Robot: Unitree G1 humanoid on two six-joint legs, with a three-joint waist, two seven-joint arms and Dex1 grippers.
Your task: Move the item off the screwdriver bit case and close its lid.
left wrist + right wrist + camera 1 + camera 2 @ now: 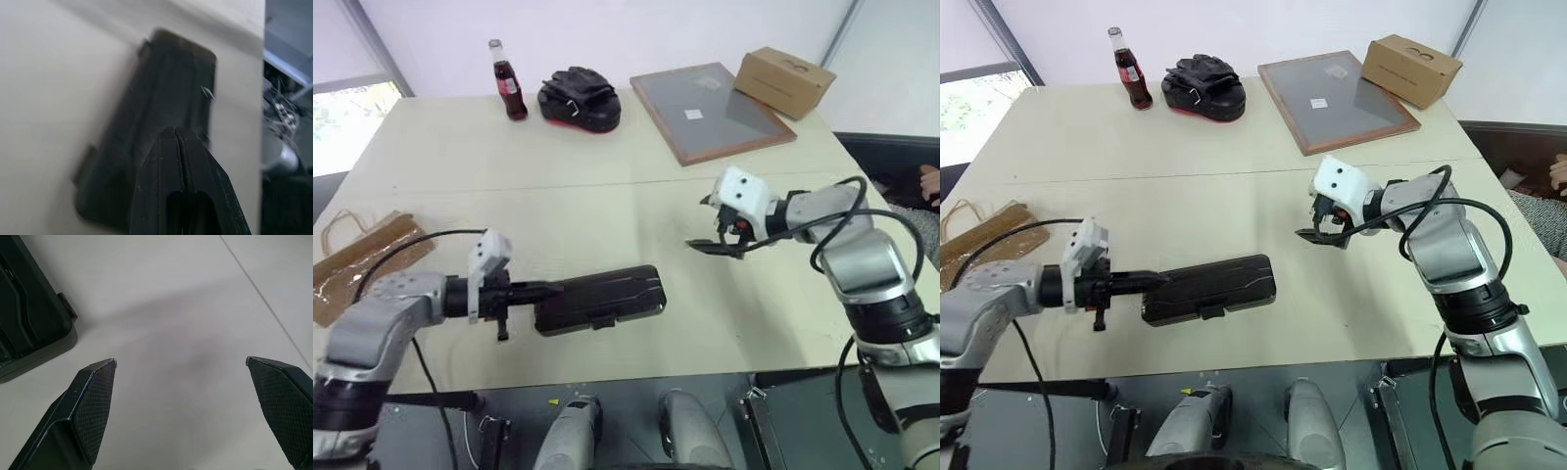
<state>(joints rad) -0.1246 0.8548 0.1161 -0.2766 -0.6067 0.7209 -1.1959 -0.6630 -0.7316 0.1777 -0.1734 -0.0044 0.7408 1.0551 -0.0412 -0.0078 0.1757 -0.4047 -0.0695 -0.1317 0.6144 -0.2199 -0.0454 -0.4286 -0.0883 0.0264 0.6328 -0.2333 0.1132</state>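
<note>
- Screwdriver bit case [599, 300]: lid down, rigid, slick plastic; grip its long edges.
- Kraft bag [362, 257], nine o'clock: light, floppy.
- Left pincer [551, 289]: closed, empty.
- Right pincer [708, 247]: wide open, empty.

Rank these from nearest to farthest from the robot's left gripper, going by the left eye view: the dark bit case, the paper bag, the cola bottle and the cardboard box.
From the left gripper:
1. Bit case, lid down, right at its fingertips.
2. Paper bag, at the table's left edge.
3. Cola bottle, at the far side, left of centre.
4. Cardboard box, at the far right corner.
</note>
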